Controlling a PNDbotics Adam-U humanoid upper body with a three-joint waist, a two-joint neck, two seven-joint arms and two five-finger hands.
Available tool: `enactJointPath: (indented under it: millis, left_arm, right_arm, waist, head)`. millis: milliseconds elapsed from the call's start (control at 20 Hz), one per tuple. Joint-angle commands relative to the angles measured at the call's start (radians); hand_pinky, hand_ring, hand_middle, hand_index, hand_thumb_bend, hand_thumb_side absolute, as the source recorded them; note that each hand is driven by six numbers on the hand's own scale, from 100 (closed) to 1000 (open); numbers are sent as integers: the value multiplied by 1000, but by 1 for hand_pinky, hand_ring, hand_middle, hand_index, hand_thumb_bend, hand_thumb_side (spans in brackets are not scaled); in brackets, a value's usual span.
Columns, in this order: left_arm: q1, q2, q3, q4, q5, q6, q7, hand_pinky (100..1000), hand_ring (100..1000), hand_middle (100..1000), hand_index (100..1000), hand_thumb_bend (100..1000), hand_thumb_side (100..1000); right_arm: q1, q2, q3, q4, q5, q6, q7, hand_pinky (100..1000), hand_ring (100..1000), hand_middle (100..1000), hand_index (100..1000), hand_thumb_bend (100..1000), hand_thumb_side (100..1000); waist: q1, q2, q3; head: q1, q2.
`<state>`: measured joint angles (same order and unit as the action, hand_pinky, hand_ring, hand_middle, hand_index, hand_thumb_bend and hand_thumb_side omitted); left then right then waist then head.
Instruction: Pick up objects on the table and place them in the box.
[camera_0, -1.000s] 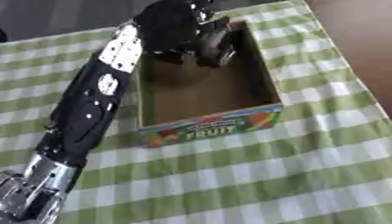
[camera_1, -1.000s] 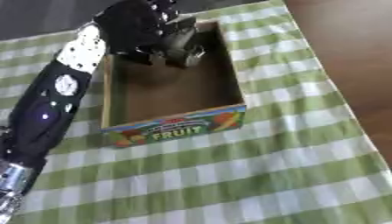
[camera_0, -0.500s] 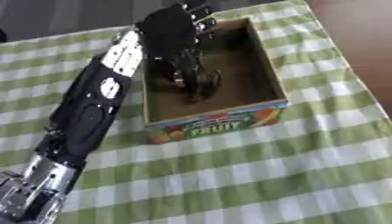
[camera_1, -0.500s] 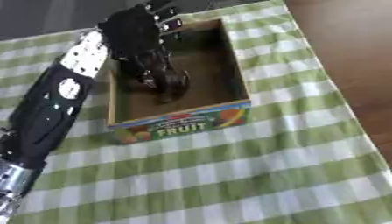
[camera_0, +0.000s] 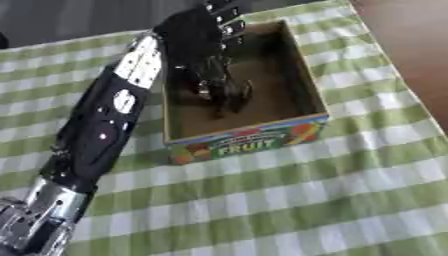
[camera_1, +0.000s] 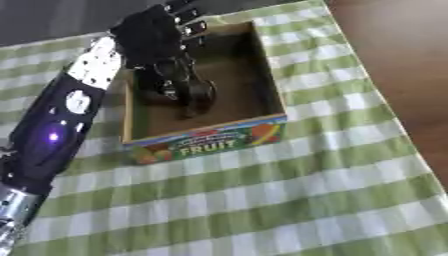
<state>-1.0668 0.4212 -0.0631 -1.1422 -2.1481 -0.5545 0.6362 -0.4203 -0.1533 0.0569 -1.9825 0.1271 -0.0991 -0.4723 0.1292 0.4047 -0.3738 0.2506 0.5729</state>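
Down the left side, the robot's left arm (camera_0: 105, 130), black with silver joints, runs from the lower left corner up and across the green-and-white checked tablecloth (camera_0: 289, 200). Its left hand (camera_0: 197, 37) hangs over the left half of the open cardboard box (camera_0: 302, 85), fingers (camera_1: 179, 80) pointing level to the right above it. Those fingers are spread open above a dark, rounded object (camera_0: 229, 96) low in the box, near or on its floor; I cannot tell whether it touches the bottom, nor what the object is beyond its dark colour and blurred shape. The box sits in the middle of the cloth, slightly askew, with a bright printed front panel (camera_1: 210, 142) showing fruit pictures and the word FRUIT. To its right the cloth continues to the table edge, and bare brown tabletop (camera_1: 394, 55) shows in the upper right corner. Only 1 hand appears; the right hand shows in neither view.
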Motion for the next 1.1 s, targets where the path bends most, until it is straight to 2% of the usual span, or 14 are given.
enactJointPath:
  millis: [50,300,350,400,500,550,600,650,700,750,850,1100]
  left_arm:
    - [-6,20,34,-50,85,-100,95,867,807,596,844,898,760]
    - [38,92,48,-190,352,-139,27,851,792,588,837,882,719]
    - [49,109,54,-223,392,-124,11,841,792,592,829,776,676]
    - [63,123,53,-246,444,-125,-4,837,791,592,828,740,669]
    - [94,150,60,-287,559,-124,-31,806,779,592,818,473,664]
    - [112,161,62,-305,623,-122,-45,786,773,594,816,403,582]
    - [130,171,65,-323,689,-122,-59,776,769,595,814,361,567]
    - [149,178,69,-343,755,-120,-75,745,756,596,807,261,521]
    - [173,185,74,-367,831,-114,-91,732,751,597,805,232,511]
    - [196,189,81,-390,905,-106,-109,710,742,603,803,165,506]
    - [237,190,95,-435,1048,-87,-151,687,731,617,807,100,500]
    - [334,198,143,-558,1379,-27,-242,629,708,637,801,100,495]
  right_arm:
    - [-1,-7,-3,-18,-4,-2,1,906,845,641,810,100,731]
    - [12,-25,-17,-18,9,0,-14,905,845,642,810,100,731]
    - [14,-28,-19,-18,11,0,-16,904,845,643,810,100,731]
    - [16,-30,-21,-18,13,0,-18,904,845,643,810,100,731]
    - [19,-35,-25,-18,16,1,-23,903,844,643,810,100,735]
    - [20,-37,-27,-18,18,0,-26,902,844,644,810,100,729]
    - [21,-38,-30,-18,20,0,-29,902,843,644,810,100,729]
    - [21,-40,-33,-18,22,-2,-32,901,843,645,810,100,726]
    - [22,-43,-38,-18,24,-3,-36,900,842,645,810,100,726]
    - [23,-46,-43,-18,27,-4,-42,899,842,645,810,100,725]
    - [25,-49,-52,-18,33,-6,-53,898,841,646,810,100,723]
    - [31,-52,-69,-18,45,-6,-76,896,840,646,809,100,721]
  waist:
    - [-13,-36,12]
    - [-13,-56,55]
    - [-14,-60,64]
    - [-15,-64,71]
    - [-20,-73,87]
    - [-23,-77,94]
    - [-27,-80,101]
    - [-31,-83,108]
    - [-35,-86,115]
    - [-39,-89,122]
    - [-49,-93,135]
    - [-69,-95,155]
  head:
    - [-13,4]
    - [-84,29]
    - [-101,33]
    - [-114,37]
    - [-135,46]
    - [-143,50]
    - [-149,52]
    - [-156,55]
    - [-164,58]
    - [-173,60]
    - [-188,65]
    - [-210,66]
